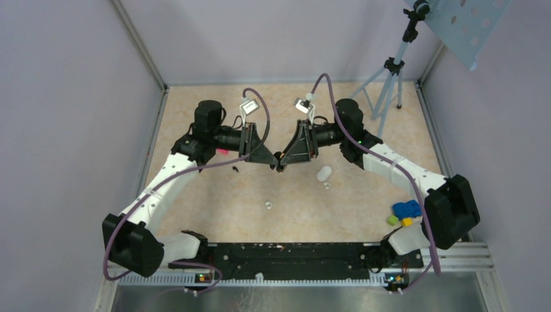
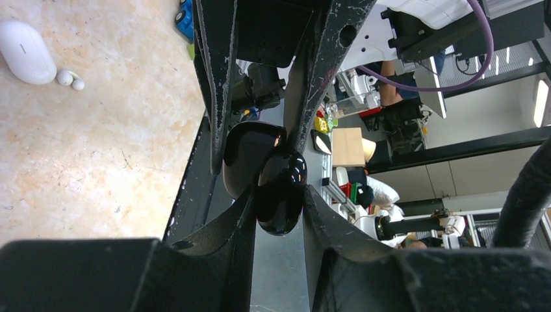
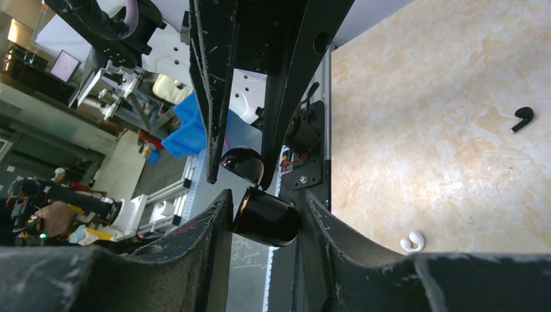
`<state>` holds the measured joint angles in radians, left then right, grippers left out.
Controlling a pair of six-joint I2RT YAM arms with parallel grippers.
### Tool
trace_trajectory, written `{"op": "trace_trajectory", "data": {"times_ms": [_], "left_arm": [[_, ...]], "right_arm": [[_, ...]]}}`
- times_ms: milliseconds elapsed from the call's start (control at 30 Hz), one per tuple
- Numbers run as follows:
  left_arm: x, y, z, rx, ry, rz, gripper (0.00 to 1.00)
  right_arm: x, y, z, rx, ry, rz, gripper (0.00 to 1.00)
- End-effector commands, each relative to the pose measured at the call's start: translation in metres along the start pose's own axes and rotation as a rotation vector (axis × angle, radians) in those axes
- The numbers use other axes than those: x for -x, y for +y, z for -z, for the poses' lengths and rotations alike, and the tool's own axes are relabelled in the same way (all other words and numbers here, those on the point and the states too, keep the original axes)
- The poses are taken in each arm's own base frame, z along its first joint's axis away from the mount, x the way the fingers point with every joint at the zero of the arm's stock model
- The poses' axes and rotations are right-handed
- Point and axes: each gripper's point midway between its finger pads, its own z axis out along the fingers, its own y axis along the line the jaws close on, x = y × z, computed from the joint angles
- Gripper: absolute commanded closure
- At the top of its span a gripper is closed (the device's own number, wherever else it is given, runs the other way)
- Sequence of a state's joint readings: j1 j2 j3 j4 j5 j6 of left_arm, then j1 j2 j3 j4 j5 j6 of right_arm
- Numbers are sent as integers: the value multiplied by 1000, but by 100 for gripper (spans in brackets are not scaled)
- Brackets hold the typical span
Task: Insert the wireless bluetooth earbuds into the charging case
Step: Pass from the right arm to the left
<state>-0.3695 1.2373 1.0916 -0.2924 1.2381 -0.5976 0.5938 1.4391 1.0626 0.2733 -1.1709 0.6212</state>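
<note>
The white pill-shaped charging case (image 1: 323,173) (image 2: 26,51) lies on the table, right of centre. One white earbud (image 1: 327,186) (image 2: 68,79) rests right beside it. A second earbud (image 1: 268,205) (image 3: 412,242) lies apart, nearer the arm bases. Neither gripper touches them. My left gripper (image 1: 275,160) (image 2: 278,195) and right gripper (image 1: 284,162) (image 3: 265,208) meet tip to tip above the table's middle. Between them is a glossy black hinged case (image 2: 279,195) (image 3: 266,218), open. The left fingers press one half and the right fingers the other.
A small black earbud (image 1: 236,168) (image 3: 523,118) lies on the table left of the grippers. Blue, green and yellow blocks (image 1: 405,211) sit at the near right. A pink item (image 1: 222,151) shows under the left arm. A tripod (image 1: 390,78) stands at the back right.
</note>
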Motion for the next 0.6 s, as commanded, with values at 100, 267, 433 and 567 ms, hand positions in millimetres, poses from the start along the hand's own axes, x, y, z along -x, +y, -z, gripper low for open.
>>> {"op": "trace_trajectory", "data": {"times_ms": [100, 267, 433, 567], "left_arm": [[8, -1, -1, 15, -14, -58, 82], [9, 0, -1, 29, -17, -62, 100], [12, 13, 0, 83, -29, -32, 100], [11, 26, 1, 118, -35, 9, 100]], "right_arm": [[19, 21, -2, 35, -18, 121, 100], [19, 16, -1, 9, -24, 114, 100], [22, 5, 5, -50, -44, 95, 78], [25, -3, 11, -99, -64, 73, 54]]}}
